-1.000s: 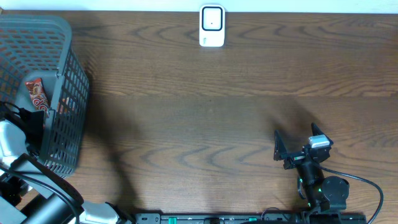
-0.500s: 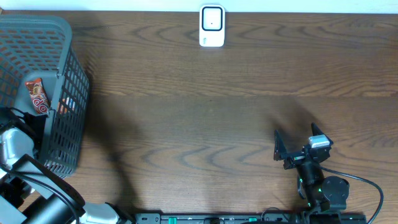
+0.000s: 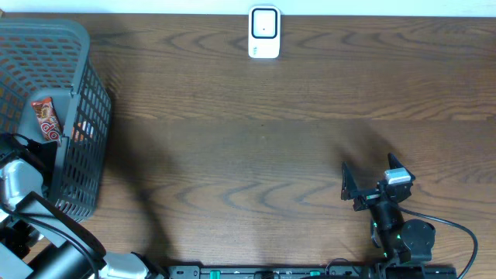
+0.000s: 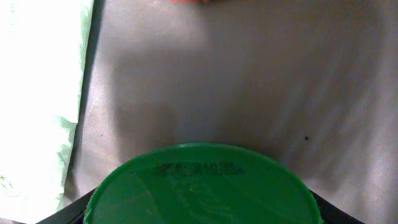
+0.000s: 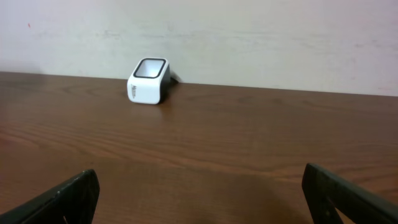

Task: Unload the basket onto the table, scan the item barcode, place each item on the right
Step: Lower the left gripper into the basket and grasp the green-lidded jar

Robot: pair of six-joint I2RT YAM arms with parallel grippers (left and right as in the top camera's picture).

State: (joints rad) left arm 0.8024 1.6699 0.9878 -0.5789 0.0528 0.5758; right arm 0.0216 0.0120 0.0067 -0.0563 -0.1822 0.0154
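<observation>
A round container with a dark green lid (image 4: 202, 186) lies on the basket's grey floor, filling the bottom of the left wrist view. My left gripper (image 4: 202, 214) is down inside the basket (image 3: 77, 35), its black fingers (image 4: 65, 214) pressed against both sides of the lid. From overhead only the left arm (image 3: 31, 155) reaching into the basket shows; the lid is hidden there. The white barcode scanner (image 3: 264, 32) stands at the table's far edge, also seen in the right wrist view (image 5: 148, 81). My right gripper (image 3: 370, 180) rests near the front right, open and holding nothing (image 5: 202, 199).
A red snack bar (image 3: 46, 120) lies in the basket, its edge showing at the top of the left wrist view (image 4: 189, 2). A pale green packet (image 4: 37, 93) lies left of the lid. A light wall (image 5: 249, 37) rises behind the scanner.
The left arm has sunk slightly lower and toward the front in the basket, uncovering more of the snack bar. The right arm has not moved.
</observation>
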